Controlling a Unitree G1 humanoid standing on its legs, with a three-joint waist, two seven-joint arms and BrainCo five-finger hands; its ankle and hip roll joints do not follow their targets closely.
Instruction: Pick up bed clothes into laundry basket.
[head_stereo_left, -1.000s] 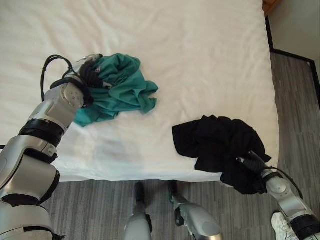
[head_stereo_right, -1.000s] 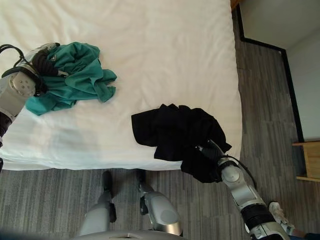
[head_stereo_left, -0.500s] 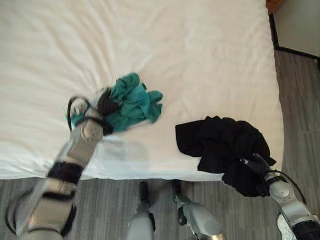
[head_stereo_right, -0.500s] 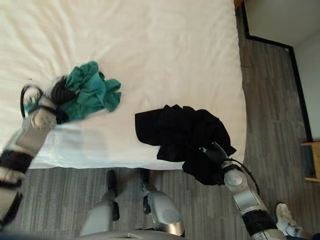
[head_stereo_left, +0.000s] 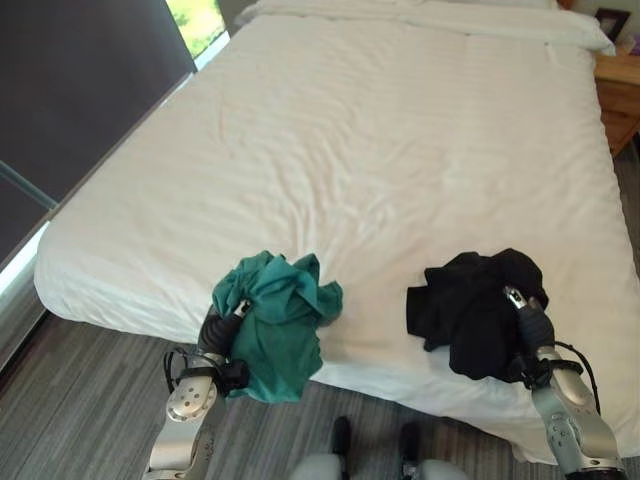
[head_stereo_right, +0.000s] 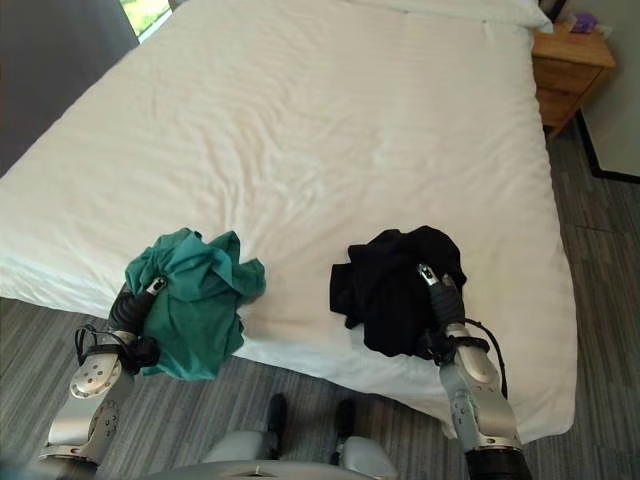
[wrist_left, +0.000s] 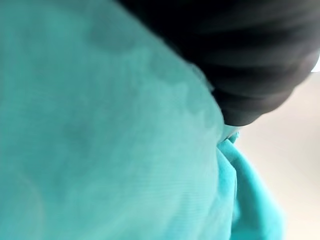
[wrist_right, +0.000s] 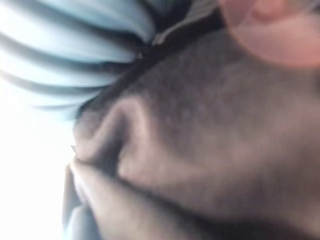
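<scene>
Nearest you, your left robot hand is buried in the bunched teal garment at the bed's near edge; your right robot hand in the black garment. Both hands grip the cloth. White bed stretches beyond.

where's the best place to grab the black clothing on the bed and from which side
Probably at the bunched near-edge part of the black garment, coming from the foot of the bed. The cloth is heaped in a mound that stops short of the mattress edge, so the thick folds there give fingers something to close round. The right hand is at that spot, though its fingers are buried in the cloth.
</scene>
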